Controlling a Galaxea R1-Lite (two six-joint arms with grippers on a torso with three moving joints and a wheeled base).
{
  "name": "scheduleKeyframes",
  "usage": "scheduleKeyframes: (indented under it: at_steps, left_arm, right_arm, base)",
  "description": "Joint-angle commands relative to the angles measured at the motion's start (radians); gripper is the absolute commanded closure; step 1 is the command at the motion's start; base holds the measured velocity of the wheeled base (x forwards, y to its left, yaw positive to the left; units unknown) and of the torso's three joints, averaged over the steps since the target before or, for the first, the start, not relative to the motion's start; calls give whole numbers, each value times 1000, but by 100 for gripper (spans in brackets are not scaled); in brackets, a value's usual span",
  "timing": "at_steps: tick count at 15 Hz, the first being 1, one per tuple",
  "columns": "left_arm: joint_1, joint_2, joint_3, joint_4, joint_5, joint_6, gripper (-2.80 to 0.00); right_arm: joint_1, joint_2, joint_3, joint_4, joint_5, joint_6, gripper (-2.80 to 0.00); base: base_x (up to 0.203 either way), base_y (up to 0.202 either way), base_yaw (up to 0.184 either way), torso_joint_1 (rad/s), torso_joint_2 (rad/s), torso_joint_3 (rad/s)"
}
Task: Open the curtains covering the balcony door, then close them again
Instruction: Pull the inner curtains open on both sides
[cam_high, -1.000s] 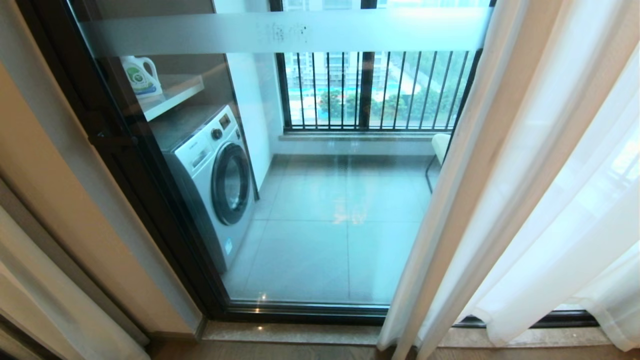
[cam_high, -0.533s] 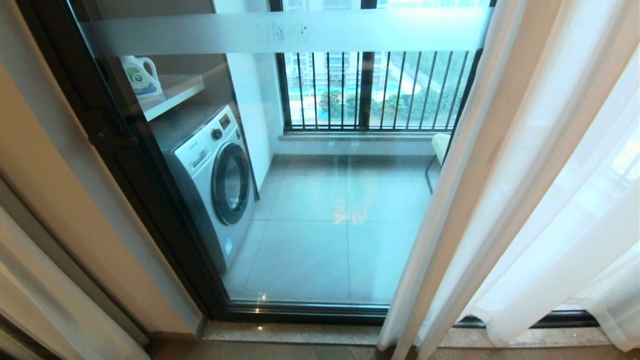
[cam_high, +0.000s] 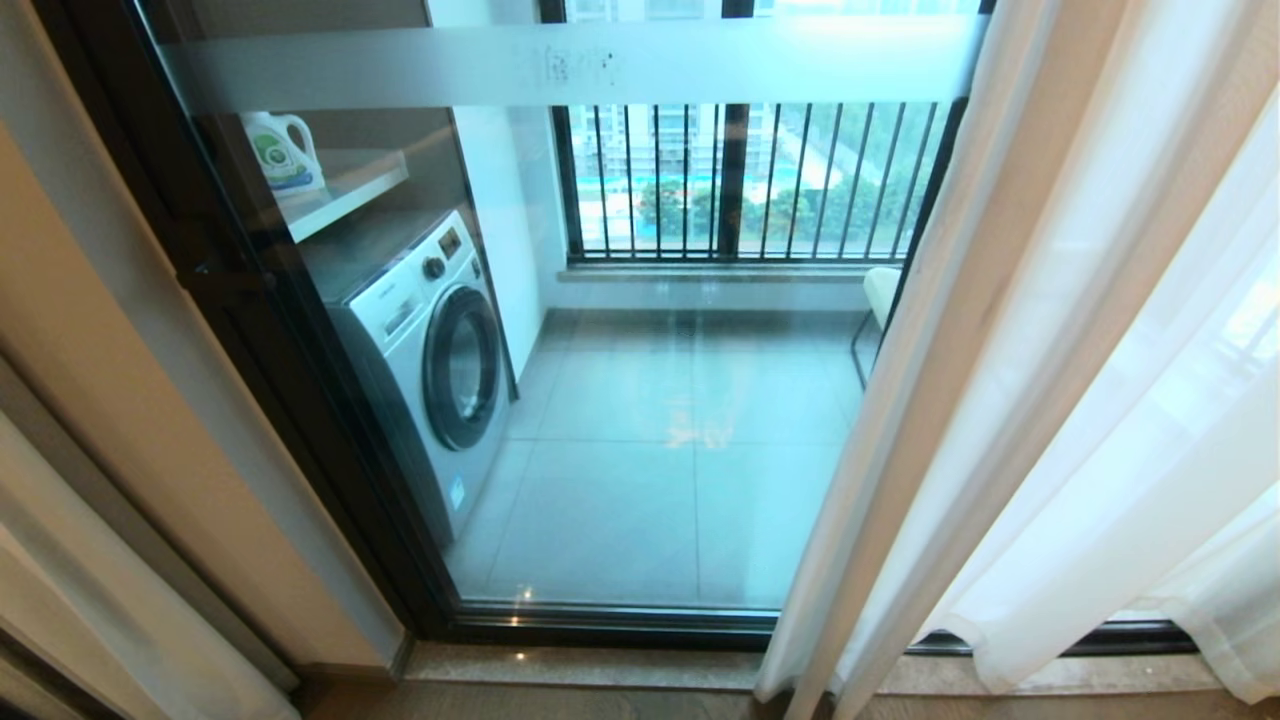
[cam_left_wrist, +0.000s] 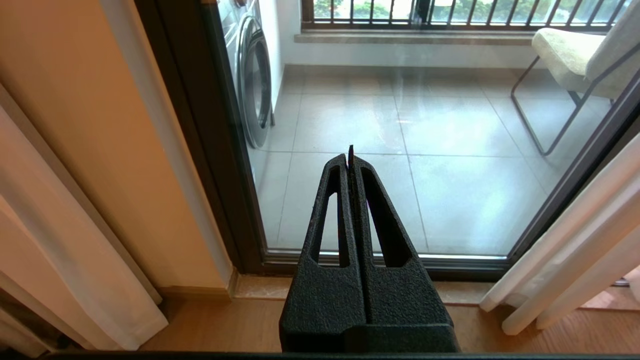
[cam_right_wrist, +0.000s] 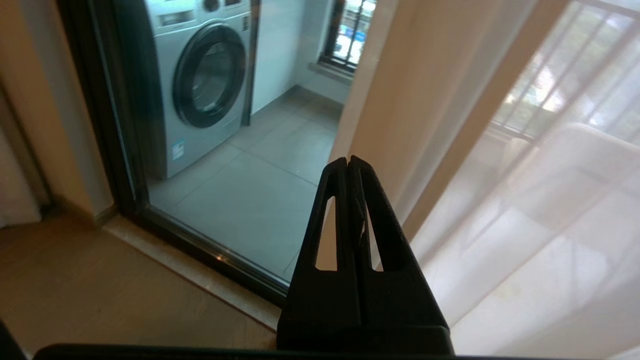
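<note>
The balcony door (cam_high: 650, 400) is a big glass pane in a dark frame, and it is uncovered in the middle. Left of the door hangs one white curtain (cam_high: 90, 600), pulled to the side. Behind the glass, on the left, a white jug (cam_high: 280, 150) stands on a shelf (cam_high: 350, 185). Under the shelf sits a washing machine (cam_high: 430, 350) with its round door shut. Right of the door hangs the other white curtain (cam_high: 1050, 400), bunched in folds.

The left gripper (cam_left_wrist: 350, 157) has its fingers pressed together, holding nothing, and points at the door. The right gripper (cam_right_wrist: 348, 162) is pressed together too, empty, just beside the right curtain.
</note>
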Motion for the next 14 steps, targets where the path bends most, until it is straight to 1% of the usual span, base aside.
scheduleKeyframes:
  at_steps: [1,5,8,10,14]
  left_arm:
    - [0,0,0,-1,0,-1,0]
    - [0,0,0,-1,0,-1,0]
    - [0,0,0,-1,0,-1,0]
    - [0,0,0,-1,0,-1,0]
    - [0,0,0,-1,0,-1,0]
  right_arm:
    - [-1,176,-63,-2,69,-48,0]
    - [-1,462,-203,-5,111,-113,0]
    - [1,648,-335,-31,118,-130,0]
    - [2,710,-377,-52,120,-132,0]
    - [11,744,-377,-57,120,-131,0]
  base:
    - [0,0,0,0,0,0]
    - [0,0,0,0,0,0]
    - [0,0,0,0,0,0]
    - [0,0,0,0,0,0]
    - [0,0,0,0,0,0]
